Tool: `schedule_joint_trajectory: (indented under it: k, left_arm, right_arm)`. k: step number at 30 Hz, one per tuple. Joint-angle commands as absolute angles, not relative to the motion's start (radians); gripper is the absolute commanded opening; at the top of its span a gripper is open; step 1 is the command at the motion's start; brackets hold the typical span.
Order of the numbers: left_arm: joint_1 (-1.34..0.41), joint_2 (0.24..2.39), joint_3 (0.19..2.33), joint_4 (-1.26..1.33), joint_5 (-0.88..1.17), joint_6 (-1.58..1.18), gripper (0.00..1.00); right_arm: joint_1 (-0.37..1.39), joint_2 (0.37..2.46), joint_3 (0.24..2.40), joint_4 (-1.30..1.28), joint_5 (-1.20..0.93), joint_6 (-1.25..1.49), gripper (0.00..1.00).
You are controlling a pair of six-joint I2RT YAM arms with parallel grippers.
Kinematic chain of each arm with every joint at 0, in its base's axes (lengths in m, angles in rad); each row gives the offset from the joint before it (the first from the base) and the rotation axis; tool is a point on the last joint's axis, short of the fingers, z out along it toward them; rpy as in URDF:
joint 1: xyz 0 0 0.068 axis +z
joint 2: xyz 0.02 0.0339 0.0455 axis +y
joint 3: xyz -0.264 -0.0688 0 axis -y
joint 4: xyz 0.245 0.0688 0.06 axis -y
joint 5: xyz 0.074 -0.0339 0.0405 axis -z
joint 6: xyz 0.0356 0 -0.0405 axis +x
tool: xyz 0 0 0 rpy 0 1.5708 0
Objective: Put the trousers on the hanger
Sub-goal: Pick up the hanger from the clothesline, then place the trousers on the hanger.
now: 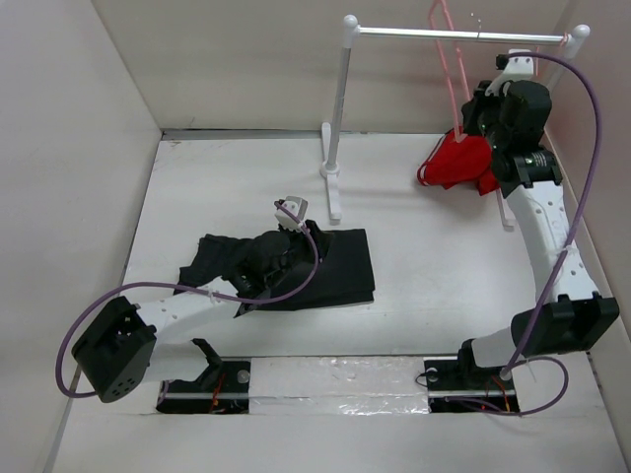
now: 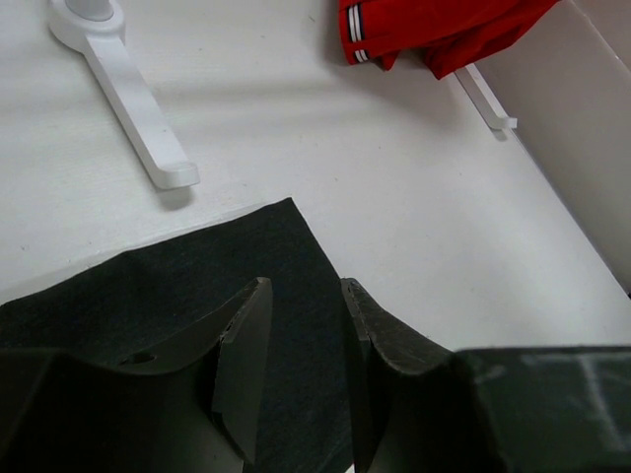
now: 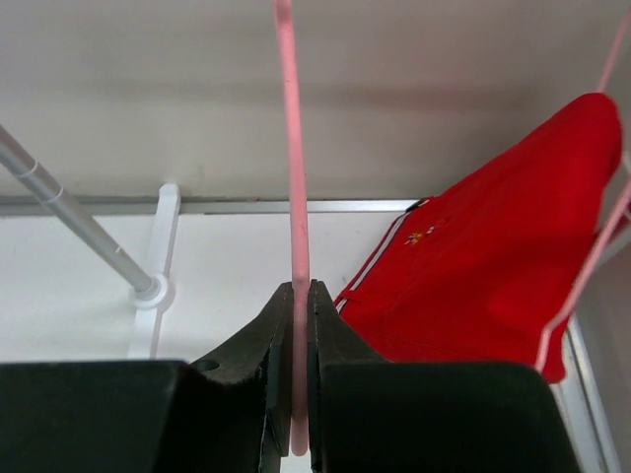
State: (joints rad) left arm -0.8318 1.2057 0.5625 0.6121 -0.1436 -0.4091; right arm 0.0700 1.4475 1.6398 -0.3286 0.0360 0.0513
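The black trousers (image 1: 330, 271) lie flat on the white table, and their flat corner shows in the left wrist view (image 2: 227, 266). My left gripper (image 1: 306, 251) hovers low over them. Its jaws (image 2: 303, 296) are open, with flat cloth showing in the gap. My right gripper (image 1: 469, 123) is raised at the rack and is shut on the thin pale-pink hanger (image 1: 451, 74). In the right wrist view the hanger bar (image 3: 287, 148) runs straight up out of the closed jaws (image 3: 301, 291).
A white rack stands at the back with a post (image 1: 340, 108), a rail (image 1: 454, 34) and a foot (image 2: 133, 103). A red garment (image 1: 458, 163) hangs on a second pink hanger (image 3: 582, 281) beside my right gripper. White walls enclose the table.
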Motion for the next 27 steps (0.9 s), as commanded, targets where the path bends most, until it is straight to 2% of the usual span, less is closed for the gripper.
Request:
schedule_joint_trajectory:
  k: [1,9,19,23,27]
  left_arm:
    - [-0.836,1.192,0.552,0.681,-0.147,-0.41,0.31]
    - [-0.836,1.224,0.572,0.709,-0.091,-0.422,0.38]
    - [-0.836,1.261,0.695,0.696,-0.005,-0.554,0.35]
    - [-0.86,1.42,0.826,0.703,0.09,-0.607,0.36]
    - [-0.914,1.552,0.945,0.689,0.04,-0.607,0.4]
  right_arm:
    - [0.081,1.405,1.638,-0.27,0.143,0.035,0.0]
    - [0.091,1.353,1.491,-0.267,0.155,0.087,0.0]
    - [0.268,1.174,1.051,-0.149,0.256,0.182,0.0]
    - [0.342,1.105,0.898,-0.137,0.271,0.23,0.0]
    - [0.403,1.029,0.748,-0.123,0.293,0.268,0.0]
